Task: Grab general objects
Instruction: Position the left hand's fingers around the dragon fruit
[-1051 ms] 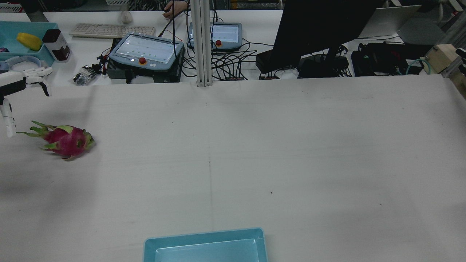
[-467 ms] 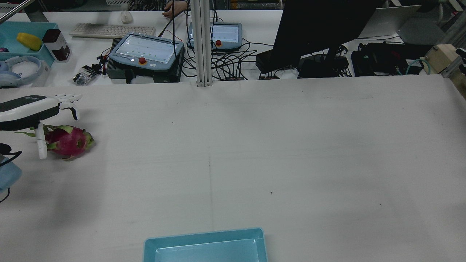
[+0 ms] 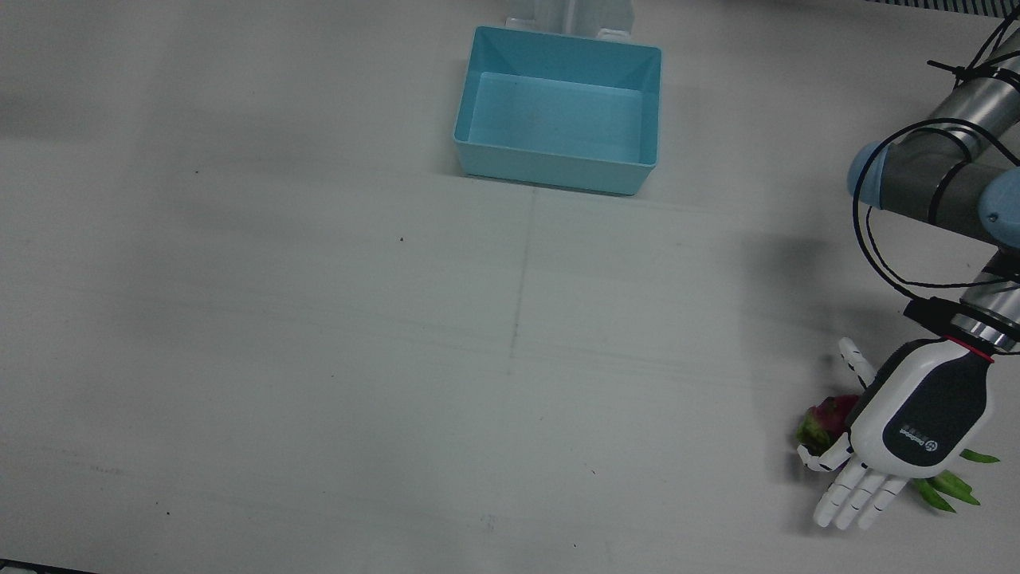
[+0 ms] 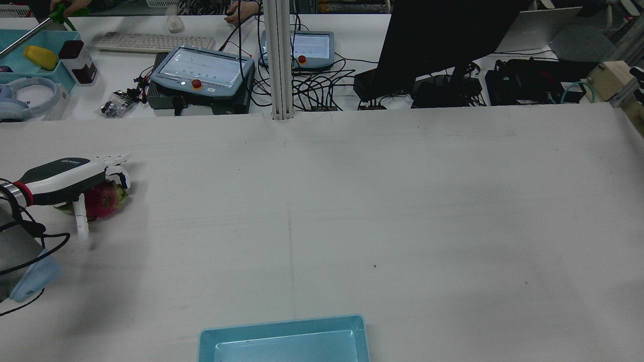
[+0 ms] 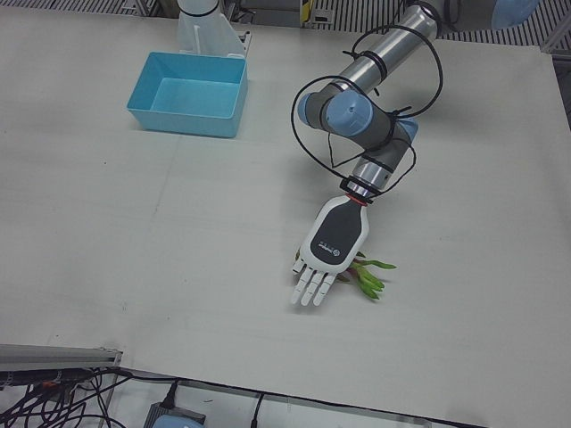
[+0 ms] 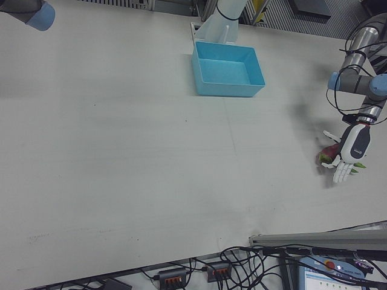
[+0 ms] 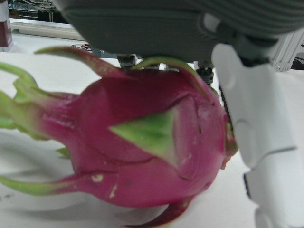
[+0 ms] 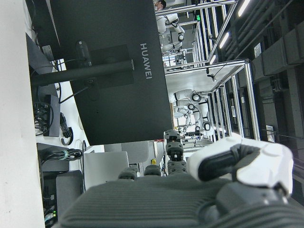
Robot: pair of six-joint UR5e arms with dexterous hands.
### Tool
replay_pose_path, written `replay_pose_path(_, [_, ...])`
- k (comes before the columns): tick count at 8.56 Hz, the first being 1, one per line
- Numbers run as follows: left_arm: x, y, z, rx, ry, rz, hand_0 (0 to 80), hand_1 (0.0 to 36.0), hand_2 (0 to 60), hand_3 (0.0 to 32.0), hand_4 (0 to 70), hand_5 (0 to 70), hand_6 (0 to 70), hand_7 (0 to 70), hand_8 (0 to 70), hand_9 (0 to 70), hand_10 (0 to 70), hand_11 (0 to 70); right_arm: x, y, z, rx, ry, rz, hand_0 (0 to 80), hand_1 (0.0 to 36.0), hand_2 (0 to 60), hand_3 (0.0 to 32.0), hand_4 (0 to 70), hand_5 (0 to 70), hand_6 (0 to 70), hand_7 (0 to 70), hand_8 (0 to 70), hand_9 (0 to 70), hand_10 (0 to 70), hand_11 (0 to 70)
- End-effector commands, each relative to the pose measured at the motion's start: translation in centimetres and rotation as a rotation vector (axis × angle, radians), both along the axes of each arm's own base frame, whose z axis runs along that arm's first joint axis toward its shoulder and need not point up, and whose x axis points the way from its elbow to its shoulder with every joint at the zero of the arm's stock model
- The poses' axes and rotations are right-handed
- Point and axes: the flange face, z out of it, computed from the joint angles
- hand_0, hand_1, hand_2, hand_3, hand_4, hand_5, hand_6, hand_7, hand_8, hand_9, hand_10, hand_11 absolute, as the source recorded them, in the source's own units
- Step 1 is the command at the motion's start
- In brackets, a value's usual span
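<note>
A pink dragon fruit [image 4: 103,201] with green leaf tips lies on the white table at the left. It also shows in the front view [image 3: 825,418] and fills the left hand view [image 7: 142,147]. My left hand [image 4: 70,181] hovers palm-down right over it, fingers spread and mostly straight, with the thumb [image 7: 256,137] down beside the fruit's blunt end. It holds nothing. The hand also shows in the front view [image 3: 908,422], the left-front view [image 5: 332,245] and the right-front view [image 6: 351,148]. My right hand [image 8: 190,194] shows only in its own view, raised, holding nothing.
An empty light-blue bin [image 3: 550,169] stands at the table's robot-side edge, middle; it also shows in the rear view [image 4: 282,324]. Beyond the table's far edge are teach pendants [image 4: 201,68], cables, a monitor [image 4: 443,40] and a blue tray [image 4: 30,37].
My left hand has come in from the table's left edge, moved over the dragon fruit and dropped lower above it. The fruit has not moved.
</note>
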Motion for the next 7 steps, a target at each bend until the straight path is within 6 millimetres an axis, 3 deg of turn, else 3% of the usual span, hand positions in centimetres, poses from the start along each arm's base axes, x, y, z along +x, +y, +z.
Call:
replay_pose_path(1, [-5.2,-1.9,-0.2,0.001,-0.010,-0.086,48.7,27.4,54.2,0.0,0.0,44.5,0.0,0.0,1.2,0.0,1.6,4.7,0.0,0.0,0.0,0.000,0.000,0.000,0.0,0.0,0.0,0.0,0.0,0.0,0.0,0.0,0.0,0.0,0.0,0.0])
replay_pose_path(2, [-6.4,-2.3,-0.1,0.012,-0.028,-0.104,48.7,27.4,54.0,0.0,0.0,43.6,0.0,0.0,1.3,0.0,1.8,5.0,0.0,0.0,0.0,0.000,0.000,0.000,0.0,0.0,0.0,0.0,0.0,0.0,0.0,0.0,0.0,0.0,0.0,0.0])
replay_pose_path(5, [-6.2,-1.6,0.6,0.038,-0.171,-0.081,50.5,31.1,60.0,0.0,0.0,37.1,0.0,0.0,1.5,0.0,2.2,5.9,0.0,0.0,0.0,0.000,0.000,0.000,0.0,0.0,0.0,0.0,0.0,0.0,0.0,0.0,0.0,0.0,0.0,0.0])
replay_pose_path(7, [-6.3,-1.5,1.0,0.028,-0.200,-0.127,52.6,35.6,60.0,0.0,0.0,39.2,0.0,0.0,1.4,0.0,2.7,6.9,-0.1,0.0,0.0,0.000,0.000,-0.001,0.0,0.0,0.0,0.0,0.0,0.0,0.0,0.0,0.0,0.0,0.0,0.0])
